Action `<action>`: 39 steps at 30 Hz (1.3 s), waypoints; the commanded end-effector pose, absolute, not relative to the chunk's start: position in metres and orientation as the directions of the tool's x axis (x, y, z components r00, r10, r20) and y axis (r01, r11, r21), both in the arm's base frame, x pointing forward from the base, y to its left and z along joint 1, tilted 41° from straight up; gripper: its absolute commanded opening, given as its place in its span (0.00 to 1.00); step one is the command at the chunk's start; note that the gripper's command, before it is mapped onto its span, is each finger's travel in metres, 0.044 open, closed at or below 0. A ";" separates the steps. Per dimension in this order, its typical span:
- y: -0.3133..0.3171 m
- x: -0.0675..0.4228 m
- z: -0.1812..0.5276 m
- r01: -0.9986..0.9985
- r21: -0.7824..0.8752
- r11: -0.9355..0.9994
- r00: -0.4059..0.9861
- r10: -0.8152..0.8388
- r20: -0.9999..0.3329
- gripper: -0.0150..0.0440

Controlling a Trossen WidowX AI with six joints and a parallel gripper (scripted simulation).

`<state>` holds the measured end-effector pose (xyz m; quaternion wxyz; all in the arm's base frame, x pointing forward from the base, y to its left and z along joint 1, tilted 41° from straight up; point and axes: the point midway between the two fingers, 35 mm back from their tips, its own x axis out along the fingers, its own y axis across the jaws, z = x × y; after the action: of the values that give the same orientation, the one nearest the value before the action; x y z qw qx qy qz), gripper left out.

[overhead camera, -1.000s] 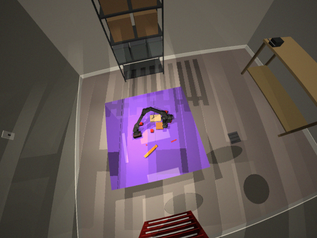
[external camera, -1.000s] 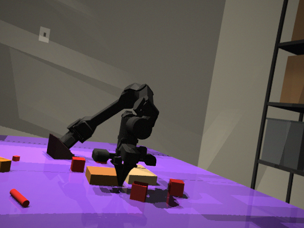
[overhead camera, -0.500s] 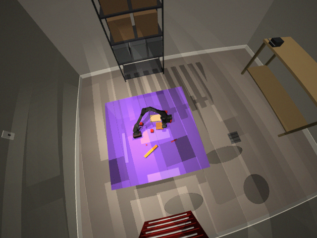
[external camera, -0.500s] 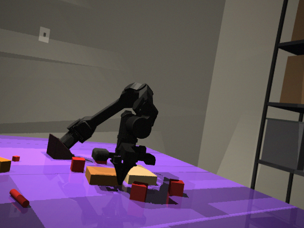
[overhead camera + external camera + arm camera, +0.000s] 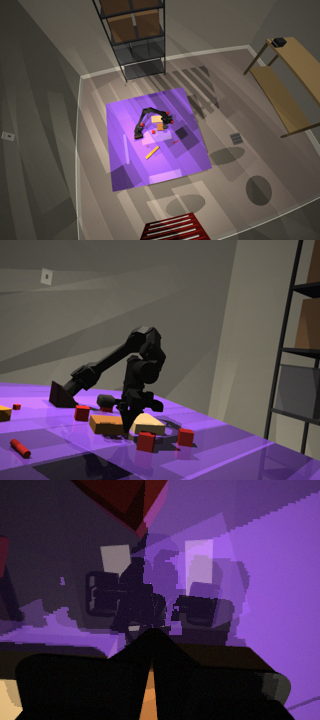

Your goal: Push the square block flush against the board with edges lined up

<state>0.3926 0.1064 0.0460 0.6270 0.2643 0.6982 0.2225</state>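
Observation:
The orange square block (image 5: 160,126) (image 5: 105,424) lies flat on the purple mat (image 5: 165,160) (image 5: 232,451). The pale tan board (image 5: 156,119) (image 5: 148,422) lies right beside it; in the exterior view the fingers hide the seam between them. My gripper (image 5: 164,125) (image 5: 126,430) (image 5: 153,633) is shut and empty. It points straight down with its tip at the mat, at the near side where block and board meet. In the wrist view a sliver of the orange block (image 5: 148,706) shows under the fingers.
Red cubes (image 5: 146,441) (image 5: 185,437) (image 5: 82,413) stand close around the block and board. A red cylinder (image 5: 20,447) (image 5: 175,141) and a long yellow strip (image 5: 151,152) lie farther off. The arm's base (image 5: 60,397) (image 5: 138,136) stands on the mat. A shelf rack (image 5: 136,38) stands beyond the mat.

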 end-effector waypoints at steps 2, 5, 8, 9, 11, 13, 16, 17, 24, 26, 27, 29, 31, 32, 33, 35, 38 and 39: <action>0.108 0.387 0.044 0.100 0.642 0.760 -0.086 0.650 -0.755 0.25; 0.108 0.389 0.044 0.100 0.642 0.760 -0.086 0.650 -0.755 0.25; 0.108 0.394 0.044 0.100 0.642 0.760 -0.086 0.650 -0.756 0.25; 0.108 0.395 0.043 0.100 0.642 0.760 -0.085 0.650 -0.756 0.25; 0.108 0.399 0.043 0.100 0.642 0.760 -0.085 0.650 -0.756 0.25; 0.108 0.402 0.043 0.100 0.642 0.760 -0.085 0.650 -0.756 0.25; 0.108 0.407 0.042 0.100 0.642 0.760 -0.085 0.650 -0.756 0.25; 0.108 0.409 0.042 0.100 0.642 0.760 -0.085 0.650 -0.756 0.25; 0.108 0.420 0.041 0.099 0.642 0.760 -0.084 0.650 -0.756 0.25; 0.108 0.423 0.040 0.099 0.642 0.760 -0.084 0.650 -0.756 0.25; 0.108 0.424 0.040 0.099 0.642 0.760 -0.084 0.650 -0.756 0.25; 0.108 0.427 0.039 0.099 0.642 0.760 -0.084 0.649 -0.756 0.25; 0.109 0.430 0.039 0.099 0.642 0.760 -0.084 0.649 -0.756 0.25; 0.109 0.432 0.039 0.099 0.642 0.760 -0.084 0.649 -0.756 0.25; 0.109 0.433 0.038 0.099 0.642 0.760 -0.084 0.649 -0.756 0.25; 0.109 0.436 0.038 0.098 0.642 0.760 -0.084 0.649 -0.756 0.25; 0.095 0.434 0.054 0.095 0.641 0.762 -0.082 0.648 -0.757 0.25; 0.086 0.436 0.065 0.097 0.641 0.762 -0.082 0.648 -0.758 0.25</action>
<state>0.4302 0.1048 0.0448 0.6174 0.2659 0.7065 0.2214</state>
